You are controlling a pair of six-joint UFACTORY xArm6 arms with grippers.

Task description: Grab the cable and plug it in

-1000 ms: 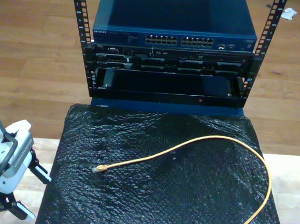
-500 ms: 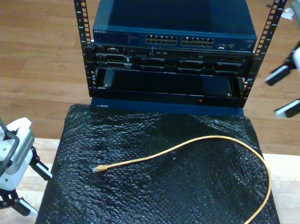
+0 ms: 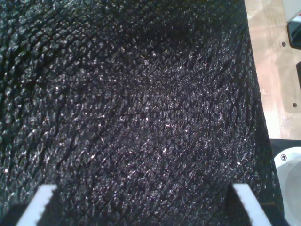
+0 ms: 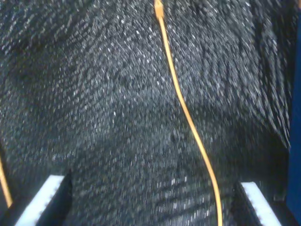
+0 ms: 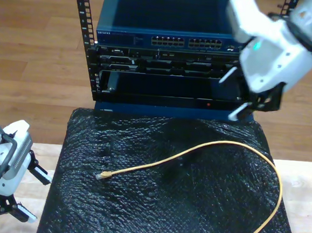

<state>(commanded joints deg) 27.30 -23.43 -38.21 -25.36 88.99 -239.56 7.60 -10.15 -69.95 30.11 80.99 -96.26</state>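
The yellow-orange cable [image 5: 207,146] lies in a long curve on the black mat [image 5: 154,213]. Its clear plug [image 5: 104,175] rests toward the exterior view's left, and the cord leaves the mat's near edge at the exterior view's right. My second gripper [image 5: 234,94] hovers open in front of the rack, above the mat's far edge. Its wrist view looks down on the cable [image 4: 188,117] and the plug [image 4: 158,7], with the second gripper [image 4: 150,202] holding nothing. My first gripper [image 5: 31,194] stands open beside the mat at the exterior view's lower left. In its wrist view the first gripper [image 3: 143,207] faces bare mat.
A blue network switch [image 5: 181,42] with rows of ports sits in a black rack [image 5: 82,29] behind the mat, above more equipment and an open bay [image 5: 174,88]. The mat lies on a light wooden table [image 5: 302,187]. Wooden floor surrounds it.
My second gripper has swept in from the exterior view's right and now hangs in front of the rack. My first gripper has shifted slightly toward the exterior view's left. The cable has not moved.
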